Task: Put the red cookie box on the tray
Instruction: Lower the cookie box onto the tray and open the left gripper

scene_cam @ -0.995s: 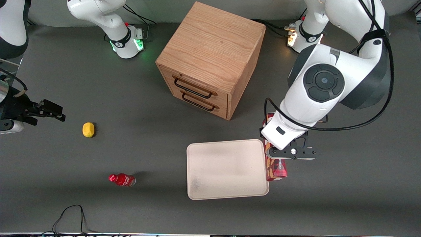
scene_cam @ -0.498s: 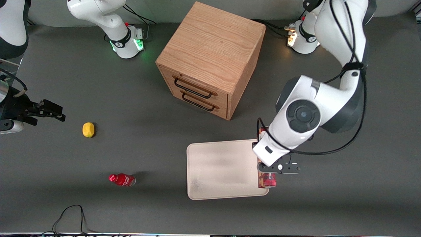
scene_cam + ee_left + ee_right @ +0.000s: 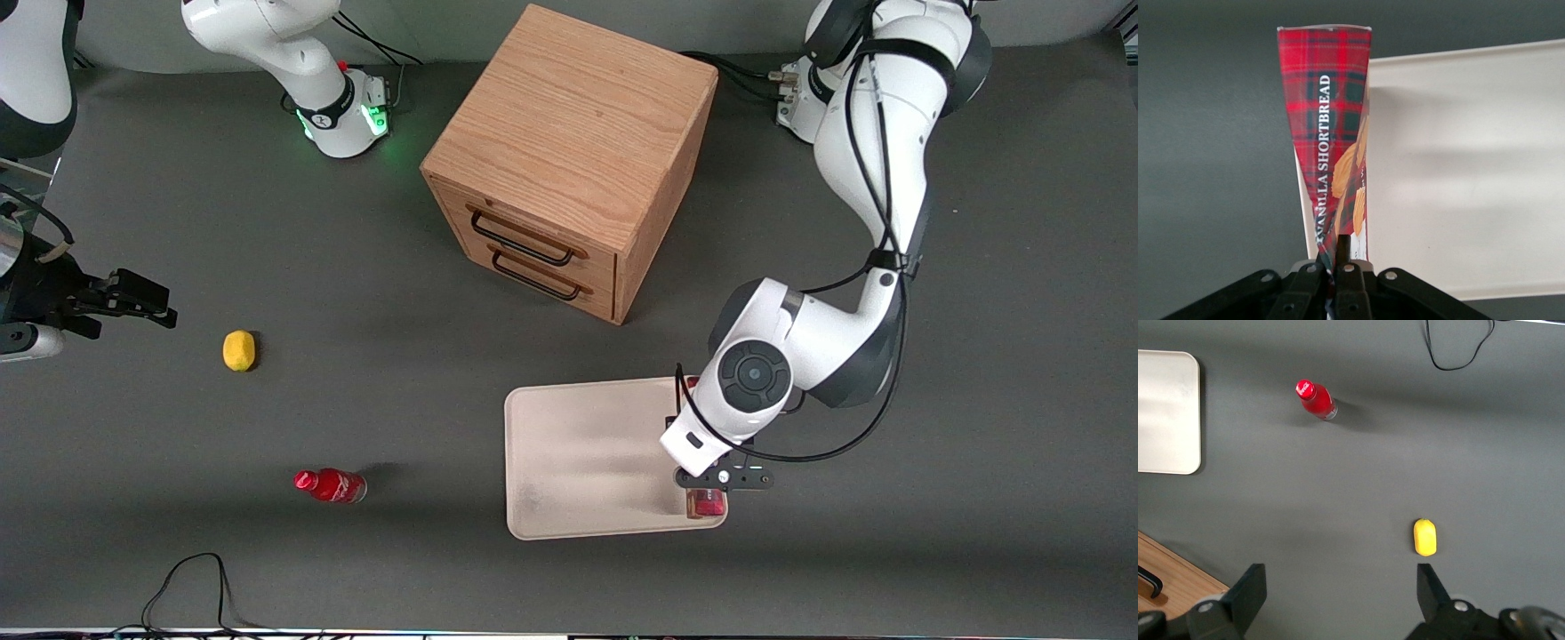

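We have the gripper fingers pinching the red cookie box right over the tray rim, so releasing here could tip it onto the bench.

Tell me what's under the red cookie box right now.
The tray's edge lies under the red cookie box, held in the gripper. Whether the box touches it is hidden.

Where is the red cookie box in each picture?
Front view: the red cookie box hangs from the shut gripper, over the tray's edge nearest the working arm.
Left wrist view: the box sticks out from the gripper, over the tray rim.
Right wrist view: not in it.
Shared landmark: the tray.
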`<state>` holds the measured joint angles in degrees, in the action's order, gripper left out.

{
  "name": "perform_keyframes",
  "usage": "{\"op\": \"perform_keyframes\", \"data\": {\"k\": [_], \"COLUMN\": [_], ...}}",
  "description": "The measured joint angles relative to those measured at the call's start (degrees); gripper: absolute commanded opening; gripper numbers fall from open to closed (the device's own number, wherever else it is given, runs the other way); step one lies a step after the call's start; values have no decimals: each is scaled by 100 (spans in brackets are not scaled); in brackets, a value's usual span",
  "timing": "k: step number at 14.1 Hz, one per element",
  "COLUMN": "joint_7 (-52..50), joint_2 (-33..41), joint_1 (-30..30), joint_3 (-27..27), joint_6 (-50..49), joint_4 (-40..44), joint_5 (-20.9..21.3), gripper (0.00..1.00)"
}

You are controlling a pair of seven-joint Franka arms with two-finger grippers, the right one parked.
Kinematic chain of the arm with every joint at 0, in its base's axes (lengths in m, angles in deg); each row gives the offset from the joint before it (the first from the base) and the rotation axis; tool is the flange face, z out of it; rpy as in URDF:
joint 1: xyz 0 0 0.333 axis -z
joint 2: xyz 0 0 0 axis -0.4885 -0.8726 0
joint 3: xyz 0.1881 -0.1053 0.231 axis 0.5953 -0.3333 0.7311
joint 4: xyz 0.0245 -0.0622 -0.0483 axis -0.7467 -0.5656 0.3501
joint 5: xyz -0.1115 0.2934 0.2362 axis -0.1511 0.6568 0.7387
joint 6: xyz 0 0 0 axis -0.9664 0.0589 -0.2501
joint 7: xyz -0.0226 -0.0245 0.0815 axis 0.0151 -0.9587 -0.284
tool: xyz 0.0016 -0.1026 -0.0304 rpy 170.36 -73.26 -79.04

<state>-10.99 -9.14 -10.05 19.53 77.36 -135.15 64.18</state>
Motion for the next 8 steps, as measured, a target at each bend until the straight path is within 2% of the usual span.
{"op": "perform_keyframes", "data": {"k": [6,7,8], "joint_7": [-76,-125,-159], "joint_2": [-192,-206,-213], "joint_1": [-2,-1,-2], "joint_3": [5,5,6], "joint_6": [252,396,504], "joint_4": [-72,-124,-170], "joint_5": [23,23,25], "gripper": [0,17,63]}}
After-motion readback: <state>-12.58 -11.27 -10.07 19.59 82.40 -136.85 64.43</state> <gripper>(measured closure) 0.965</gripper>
